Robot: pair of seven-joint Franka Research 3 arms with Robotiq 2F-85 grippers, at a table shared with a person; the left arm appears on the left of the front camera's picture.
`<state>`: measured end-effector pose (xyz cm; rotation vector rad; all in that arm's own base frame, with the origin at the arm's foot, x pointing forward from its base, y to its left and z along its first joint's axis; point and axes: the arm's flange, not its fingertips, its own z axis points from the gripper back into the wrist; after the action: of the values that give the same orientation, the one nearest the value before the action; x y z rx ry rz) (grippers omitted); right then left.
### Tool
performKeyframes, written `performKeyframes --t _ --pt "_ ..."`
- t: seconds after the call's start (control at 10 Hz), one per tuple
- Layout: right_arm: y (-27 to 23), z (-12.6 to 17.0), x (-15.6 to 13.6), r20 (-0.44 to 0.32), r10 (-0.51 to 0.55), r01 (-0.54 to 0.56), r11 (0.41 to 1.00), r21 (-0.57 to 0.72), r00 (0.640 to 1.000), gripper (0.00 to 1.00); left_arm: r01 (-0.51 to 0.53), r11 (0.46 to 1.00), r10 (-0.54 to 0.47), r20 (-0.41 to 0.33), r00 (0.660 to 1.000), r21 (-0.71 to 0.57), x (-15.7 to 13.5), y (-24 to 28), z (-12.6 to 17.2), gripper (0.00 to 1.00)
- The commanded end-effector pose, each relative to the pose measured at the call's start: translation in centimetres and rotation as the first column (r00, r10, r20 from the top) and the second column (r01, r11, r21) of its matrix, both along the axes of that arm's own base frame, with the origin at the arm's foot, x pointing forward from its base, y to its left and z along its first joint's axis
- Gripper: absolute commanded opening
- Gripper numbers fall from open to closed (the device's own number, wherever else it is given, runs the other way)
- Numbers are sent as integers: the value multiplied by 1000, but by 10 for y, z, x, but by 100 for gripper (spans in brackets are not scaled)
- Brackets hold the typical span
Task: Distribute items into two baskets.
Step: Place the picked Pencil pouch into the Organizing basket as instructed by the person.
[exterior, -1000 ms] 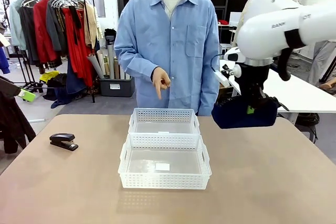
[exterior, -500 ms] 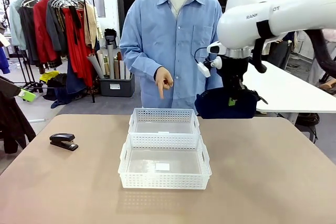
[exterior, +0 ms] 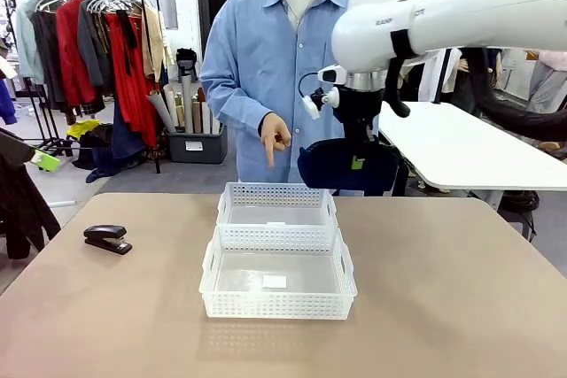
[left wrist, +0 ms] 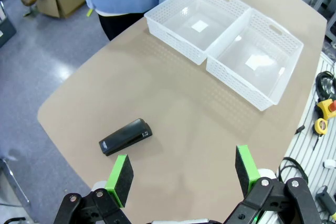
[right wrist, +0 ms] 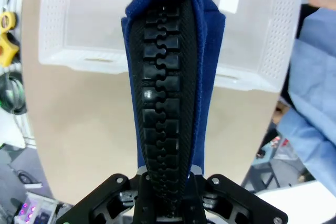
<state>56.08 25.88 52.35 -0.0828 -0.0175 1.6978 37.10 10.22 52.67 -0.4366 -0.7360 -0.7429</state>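
Front view: a white right arm (exterior: pixel 425 24) comes in from the upper right and holds a dark navy pouch (exterior: pixel 347 165) in the air, just above and to the right of the far basket's right corner.
Right jaws: pinching the pouch along its zip edge. In the right wrist view the pouch (right wrist: pixel 210 66) hangs down the centre of the frame with white lattice beyond it.
Left jaws: spread wide and empty, with the green pads (left wrist: pixel 119 179) at the bottom of the left wrist view, high over the bench.
Baskets: two white lattice baskets sit touching at centre frame. One basket (exterior: pixel 276 192) is farther and the other nearer, and neither holds an item.
Stapler: the black stapler (exterior: pixel 107 238) lies at middle left, well apart from the baskets.
Person: stands at upper centre in a blue shirt, one hand (exterior: pixel 273 137) pointing down toward the far basket.
Step in hand: probably bringing the pouch to a basket.
Next move: likely to centre the pouch over a basket, line it up lengthwise, lower it and release. The soft pouch could drape over a rim.
Bench: the bench (exterior: pixel 443 289) is tan and matte.
Room: a clothes rack (exterior: pixel 89 42) stands at upper left and a white table (exterior: pixel 461 152) at right.
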Motion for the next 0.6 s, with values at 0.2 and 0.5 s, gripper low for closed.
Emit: performKeyframes --t 0.2,0.5 --pt "51 -8 32 -34 -5 4 999 -33 999 0 12 1000 -12 17 1000 -14 0 1 0 100" --pt "79 -27 41 -11 -16 16 1000 -27 1000 0 12 1000 -12 17 1000 -14 0 1 0 100"
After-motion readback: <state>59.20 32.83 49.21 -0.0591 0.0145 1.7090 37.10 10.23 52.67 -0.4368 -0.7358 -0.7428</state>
